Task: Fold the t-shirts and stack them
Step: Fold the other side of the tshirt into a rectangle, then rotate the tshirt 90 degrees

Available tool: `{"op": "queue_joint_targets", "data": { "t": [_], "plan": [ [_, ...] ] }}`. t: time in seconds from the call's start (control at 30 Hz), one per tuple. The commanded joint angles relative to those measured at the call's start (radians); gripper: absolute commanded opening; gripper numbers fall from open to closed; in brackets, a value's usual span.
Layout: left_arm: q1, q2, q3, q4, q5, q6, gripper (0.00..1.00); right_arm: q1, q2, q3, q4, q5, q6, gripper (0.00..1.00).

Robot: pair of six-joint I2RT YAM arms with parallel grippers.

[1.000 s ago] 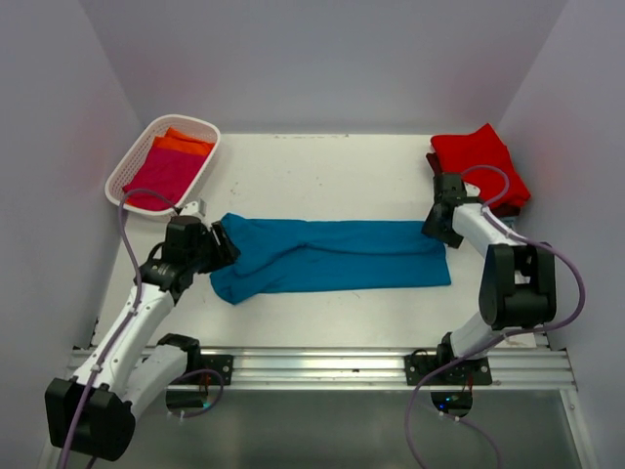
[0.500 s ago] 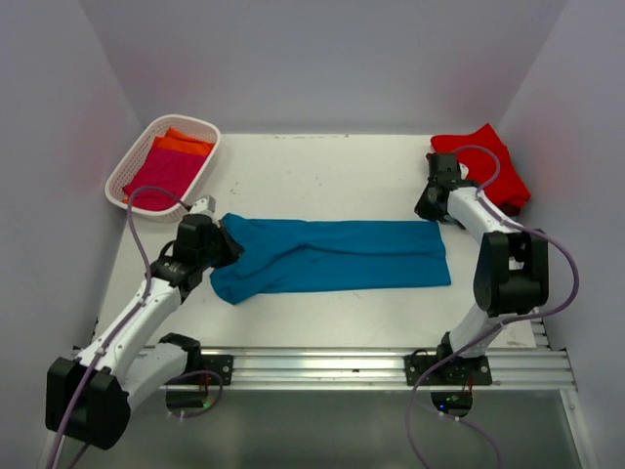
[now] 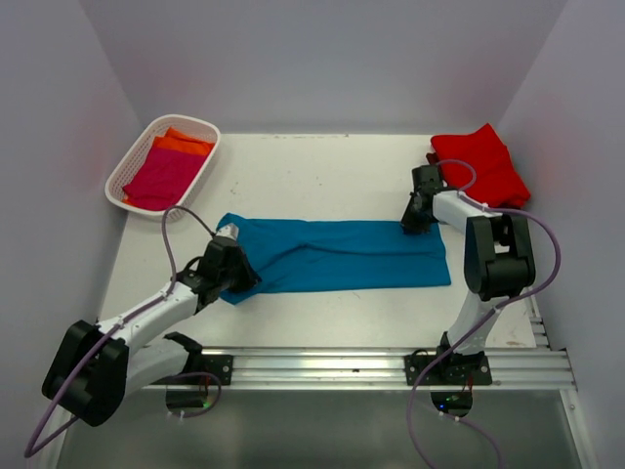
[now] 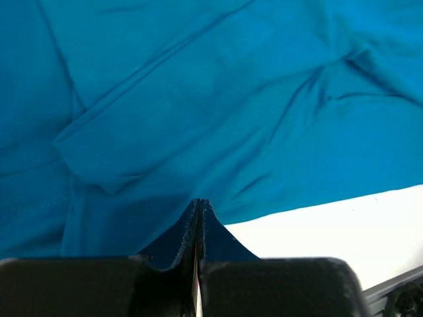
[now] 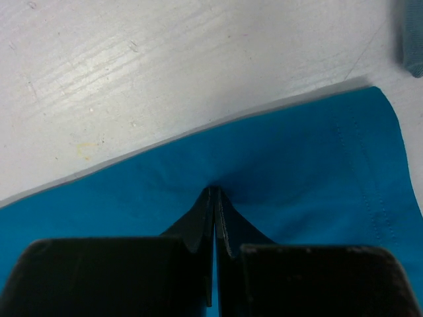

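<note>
White worktop (image 3: 322, 176): teal t-shirt (image 3: 332, 256) lies stretched across the middle | left hand (image 3: 242, 277) shut, pinching its left end | right hand (image 3: 410, 225) shut, pinching its far right corner | step: grabbing for a fold | next: probably lift both ends evenly

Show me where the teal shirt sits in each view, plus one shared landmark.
Top external: teal shirt spread left to right across the middle of the table.
Left wrist: shirt fills nearly the whole frame; table at lower right.
Right wrist: shirt in lower half, its edge slanting.
Shared landmark: the white table bordering the shirt.
</note>
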Motion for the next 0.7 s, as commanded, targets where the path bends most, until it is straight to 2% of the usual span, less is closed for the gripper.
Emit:
{"op": "queue_joint_targets", "data": {
  "t": [0.0,0.3,0.5,0.67],
  "plan": [
    [-0.009,0.042,-0.035,0.083,-0.034,-0.054,0.00,0.005,0.031,-0.009,0.025,0.003,-0.009,0.00],
    [-0.011,0.226,0.003,0.106,-0.193,-0.070,0.00,0.077,0.048,-0.046,-0.074,0.149,-0.013,0.00],
    [0.020,0.330,0.168,0.054,-0.299,-0.041,0.00,0.166,0.001,-0.136,-0.122,0.178,-0.013,0.00],
    [0.096,0.445,0.270,0.083,-0.309,-0.003,0.00,0.234,-0.067,-0.191,-0.136,0.142,0.000,0.00]
  ]
}}
